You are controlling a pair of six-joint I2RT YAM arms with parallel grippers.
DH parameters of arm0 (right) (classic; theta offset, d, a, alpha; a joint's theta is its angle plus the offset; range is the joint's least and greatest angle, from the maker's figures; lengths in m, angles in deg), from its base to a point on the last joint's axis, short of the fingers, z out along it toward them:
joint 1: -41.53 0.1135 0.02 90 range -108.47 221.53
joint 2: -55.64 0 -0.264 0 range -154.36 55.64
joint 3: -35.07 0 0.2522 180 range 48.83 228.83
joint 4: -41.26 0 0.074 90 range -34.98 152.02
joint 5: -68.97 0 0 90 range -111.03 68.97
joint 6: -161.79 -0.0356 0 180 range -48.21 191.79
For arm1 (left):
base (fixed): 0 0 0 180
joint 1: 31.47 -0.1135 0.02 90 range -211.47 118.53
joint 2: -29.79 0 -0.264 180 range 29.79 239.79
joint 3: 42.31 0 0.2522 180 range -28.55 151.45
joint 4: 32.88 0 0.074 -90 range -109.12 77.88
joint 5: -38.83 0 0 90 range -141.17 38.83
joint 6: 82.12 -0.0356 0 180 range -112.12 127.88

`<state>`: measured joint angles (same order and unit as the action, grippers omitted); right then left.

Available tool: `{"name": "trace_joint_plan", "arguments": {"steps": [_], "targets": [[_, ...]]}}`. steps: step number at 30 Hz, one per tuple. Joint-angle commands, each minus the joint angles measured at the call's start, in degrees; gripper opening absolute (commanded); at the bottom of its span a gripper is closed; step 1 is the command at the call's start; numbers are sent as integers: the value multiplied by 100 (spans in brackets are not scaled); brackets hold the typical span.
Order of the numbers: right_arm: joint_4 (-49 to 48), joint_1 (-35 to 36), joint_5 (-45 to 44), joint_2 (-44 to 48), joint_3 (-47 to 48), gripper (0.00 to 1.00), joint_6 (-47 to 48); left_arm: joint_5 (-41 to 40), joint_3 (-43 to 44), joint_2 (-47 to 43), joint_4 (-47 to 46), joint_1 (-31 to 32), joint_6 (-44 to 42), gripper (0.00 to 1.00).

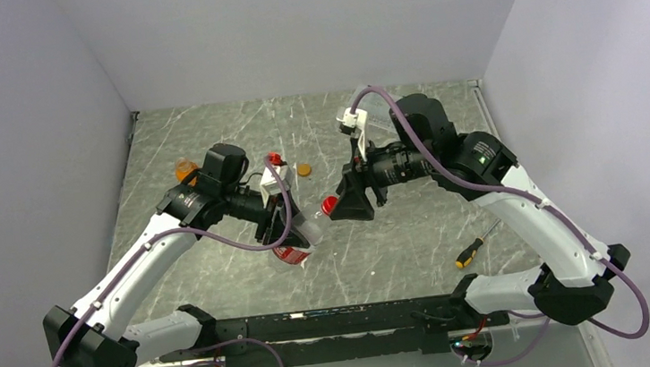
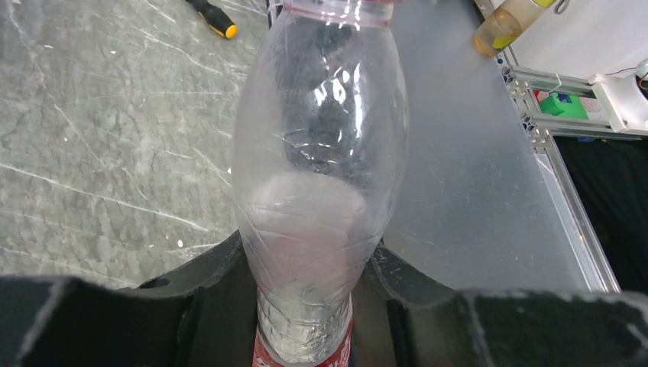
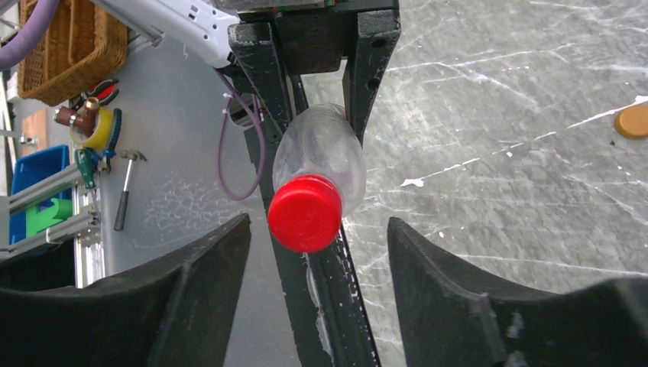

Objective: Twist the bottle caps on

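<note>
My left gripper (image 1: 292, 232) is shut on the clear bottle with a red label band (image 1: 296, 251) and holds it tilted above the table, neck toward the right arm. In the left wrist view the bottle (image 2: 321, 153) fills the middle, pinched low between the fingers (image 2: 206, 275). A red cap (image 3: 305, 212) sits on its neck. My right gripper (image 3: 317, 264) is open, with one finger on each side of the cap and gaps between. It also shows in the top view (image 1: 342, 207). An orange cap (image 1: 304, 169) lies on the table behind. An orange bottle (image 1: 183, 170) stands at the far left.
A yellow-and-black-handled screwdriver (image 1: 472, 248) lies on the table at the right front. The orange cap also shows at the right edge of the right wrist view (image 3: 633, 120). Grey walls close the table on three sides. The black rail (image 1: 334, 317) runs along the near edge.
</note>
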<state>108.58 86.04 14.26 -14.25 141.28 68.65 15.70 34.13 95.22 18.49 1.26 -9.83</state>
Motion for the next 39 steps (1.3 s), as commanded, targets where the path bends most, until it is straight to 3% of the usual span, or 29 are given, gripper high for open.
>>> {"name": "trace_joint_plan", "arguments": {"steps": [1,7,11,18,23,28,36,39], "targets": [[-168,146,0,-114,301,63,138,278,188,14,46,-21,-58,0],[-112,275,-170,-224,420,48,109,223,236,84,116,-21,-106,0],[-51,309,-289,-248,476,28,66,114,228,99,85,-21,-94,0],[275,308,-976,-520,627,6,-575,-894,140,-188,-671,-21,326,0],[583,226,-1282,-1011,1141,0,-1512,-2150,-18,-514,-1649,-13,524,0],[568,44,-1513,-1391,1343,0,-2507,-3543,-148,-722,-2390,8,496,0],[16,-3,-1898,-1783,1279,0,-3539,-5612,-275,-822,-3075,646,-303,0],[-216,-4,-1929,-1793,1224,0,-3741,-6015,-345,-817,-3138,842,-499,0]]}}
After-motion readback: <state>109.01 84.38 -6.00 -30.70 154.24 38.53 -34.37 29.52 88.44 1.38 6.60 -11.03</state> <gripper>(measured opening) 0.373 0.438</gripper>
